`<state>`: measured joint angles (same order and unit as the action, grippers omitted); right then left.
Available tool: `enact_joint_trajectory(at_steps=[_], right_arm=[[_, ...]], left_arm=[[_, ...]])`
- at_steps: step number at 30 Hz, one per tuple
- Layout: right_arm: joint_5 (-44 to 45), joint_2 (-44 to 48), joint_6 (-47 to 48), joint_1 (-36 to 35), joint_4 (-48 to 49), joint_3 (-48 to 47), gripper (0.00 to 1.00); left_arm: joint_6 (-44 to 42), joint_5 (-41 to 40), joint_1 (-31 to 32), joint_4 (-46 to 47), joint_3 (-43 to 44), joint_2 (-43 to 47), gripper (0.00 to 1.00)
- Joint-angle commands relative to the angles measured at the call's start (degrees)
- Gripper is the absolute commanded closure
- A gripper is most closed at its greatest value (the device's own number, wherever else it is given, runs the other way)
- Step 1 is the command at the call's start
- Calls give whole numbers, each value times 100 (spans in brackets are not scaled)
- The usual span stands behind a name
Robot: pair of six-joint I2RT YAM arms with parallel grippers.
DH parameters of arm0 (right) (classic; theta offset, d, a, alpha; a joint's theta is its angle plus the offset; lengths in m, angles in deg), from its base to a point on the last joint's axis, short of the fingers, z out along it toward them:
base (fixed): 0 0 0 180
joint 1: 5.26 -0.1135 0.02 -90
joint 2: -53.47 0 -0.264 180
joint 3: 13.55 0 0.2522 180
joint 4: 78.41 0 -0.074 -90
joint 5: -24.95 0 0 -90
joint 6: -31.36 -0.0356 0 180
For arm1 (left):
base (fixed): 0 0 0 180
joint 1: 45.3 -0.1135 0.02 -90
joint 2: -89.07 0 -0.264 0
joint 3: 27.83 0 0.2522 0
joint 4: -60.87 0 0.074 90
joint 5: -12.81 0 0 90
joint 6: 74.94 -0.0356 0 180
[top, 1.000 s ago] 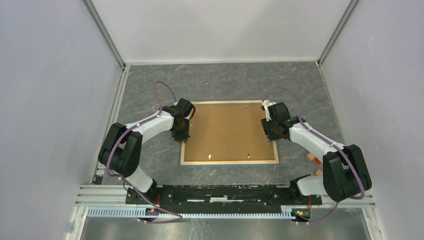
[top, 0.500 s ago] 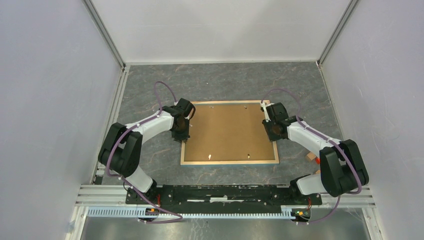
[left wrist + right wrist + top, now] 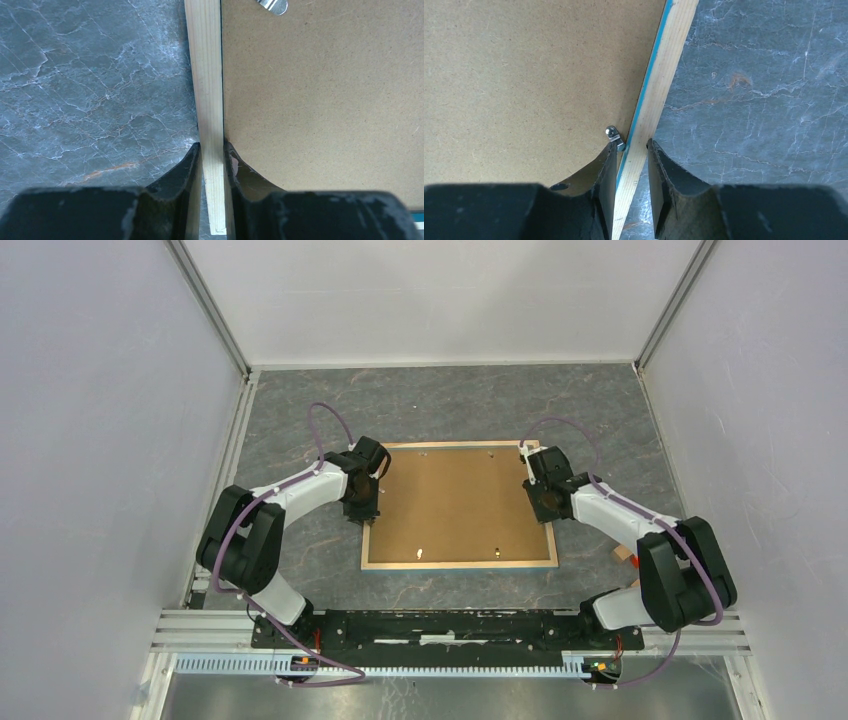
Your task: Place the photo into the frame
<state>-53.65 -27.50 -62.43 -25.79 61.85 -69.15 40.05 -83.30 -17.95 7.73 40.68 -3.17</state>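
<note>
Presently the left gripper (image 3: 212, 147) and the right gripper (image 3: 630, 145) each clamp the frame (image 3: 205, 75) by the thin rim between their fingers; uneven lifting could twist it free.

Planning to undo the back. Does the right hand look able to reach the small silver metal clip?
Probably yes: the small silver metal clip lies uncovered beside the right hand, which is closed on the light wood frame rim and must release first.

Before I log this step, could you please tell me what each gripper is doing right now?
Left gripper: closed on the left rim of the frame.
Right gripper: closed on the right rim of the frame.
</note>
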Motion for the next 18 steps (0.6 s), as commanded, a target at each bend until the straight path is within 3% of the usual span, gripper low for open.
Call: enact_joint_trajectory(at_steps=[1, 9, 18], right_arm=[[462, -409, -317, -7, 690, 386, 70], [954, -420, -785, -84, 1030, 659, 83], [1266, -811, -322, -203, 1178, 694, 100]], left_arm=[[-188, -129, -7, -52, -14, -102, 89], [-188, -153, -13, -53, -26, -108, 90], [-175, -219, -10, -77, -42, -129, 91]])
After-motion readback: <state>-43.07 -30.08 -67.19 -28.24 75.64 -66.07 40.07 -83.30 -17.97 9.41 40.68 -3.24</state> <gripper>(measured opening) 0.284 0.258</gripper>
